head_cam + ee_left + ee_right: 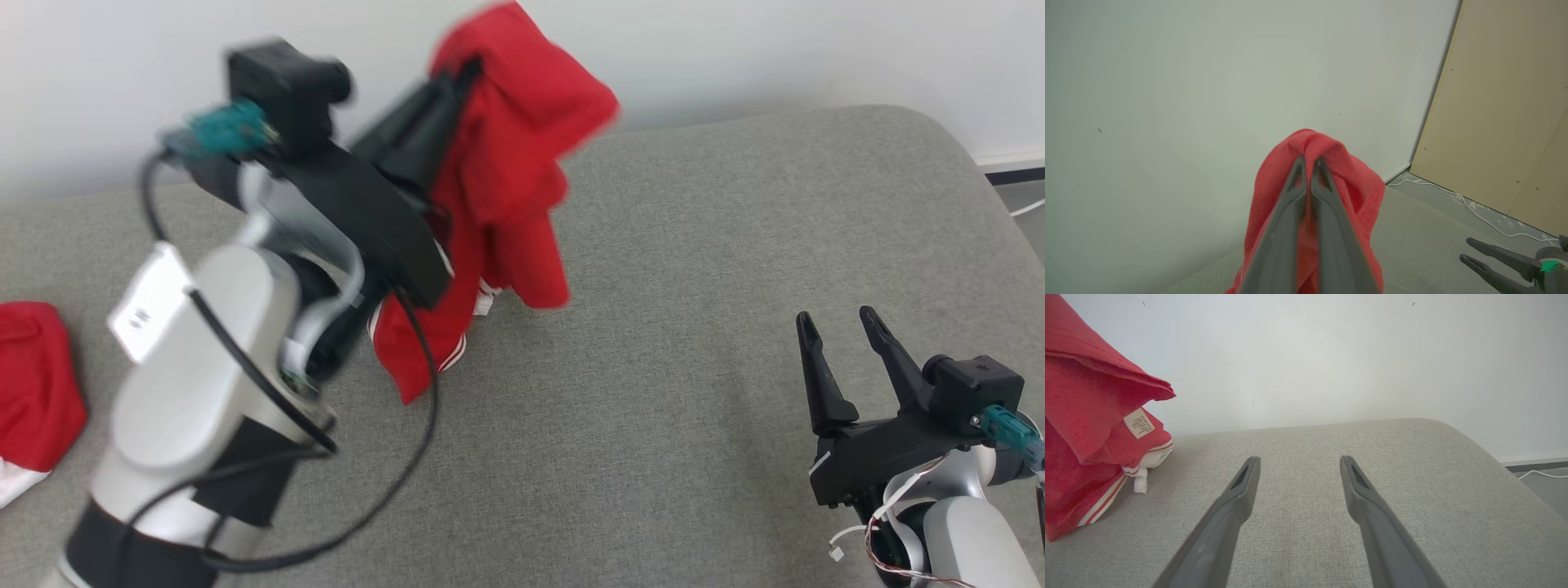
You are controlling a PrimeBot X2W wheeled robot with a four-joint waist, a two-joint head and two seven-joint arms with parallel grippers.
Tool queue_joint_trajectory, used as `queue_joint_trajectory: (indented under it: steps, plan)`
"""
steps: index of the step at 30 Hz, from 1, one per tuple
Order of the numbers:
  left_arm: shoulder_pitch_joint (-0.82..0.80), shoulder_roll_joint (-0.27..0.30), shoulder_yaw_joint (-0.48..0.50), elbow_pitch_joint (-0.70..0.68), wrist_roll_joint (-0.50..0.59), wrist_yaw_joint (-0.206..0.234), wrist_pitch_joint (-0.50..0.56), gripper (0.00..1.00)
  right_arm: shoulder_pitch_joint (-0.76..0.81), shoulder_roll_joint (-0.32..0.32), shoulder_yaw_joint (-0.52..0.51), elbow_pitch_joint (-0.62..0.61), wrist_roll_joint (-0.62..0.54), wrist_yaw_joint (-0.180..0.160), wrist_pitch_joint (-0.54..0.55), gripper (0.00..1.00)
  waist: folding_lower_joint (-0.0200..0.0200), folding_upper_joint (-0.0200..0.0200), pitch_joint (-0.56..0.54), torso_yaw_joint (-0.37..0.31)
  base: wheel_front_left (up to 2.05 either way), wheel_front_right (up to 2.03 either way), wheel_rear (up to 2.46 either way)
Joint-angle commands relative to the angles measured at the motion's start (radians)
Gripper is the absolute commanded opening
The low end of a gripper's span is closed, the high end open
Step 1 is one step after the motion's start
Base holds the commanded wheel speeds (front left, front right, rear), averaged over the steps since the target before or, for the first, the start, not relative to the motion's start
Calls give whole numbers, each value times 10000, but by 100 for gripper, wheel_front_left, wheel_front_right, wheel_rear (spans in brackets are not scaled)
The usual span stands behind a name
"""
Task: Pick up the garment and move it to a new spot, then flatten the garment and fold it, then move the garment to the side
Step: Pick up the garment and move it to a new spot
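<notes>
Grey woven-fabric cushion surface (694, 392) spans the scene. Red cloth garment w/ white-striped hems (506, 163) hangs lifted over its rear-left part, lower end near the cushion. Left gripper (1308, 163) pinches its top fold. Second red-and-white cloth (37, 384) lies at far left. Right gripper (837, 318) hovers low at right, fingers spread, empty. Small white care label (1139, 423) on garment.
</notes>
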Motion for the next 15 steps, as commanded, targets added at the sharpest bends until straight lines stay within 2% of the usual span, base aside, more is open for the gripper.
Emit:
queue_joint_trajectory:
  steps: [1,15]
  plan:
    - [309,-129,-113,-52,-28,-20,-103,0,-59,-8,-19,11,102,-3,-68,100,0,0,-12,-49,0,0,0]
    - [1881,-982,-1768,661,-415,44,-627,0,-17,-9,-12,-22,145,-3,-92,100,0,0,69,-85,0,0,0]
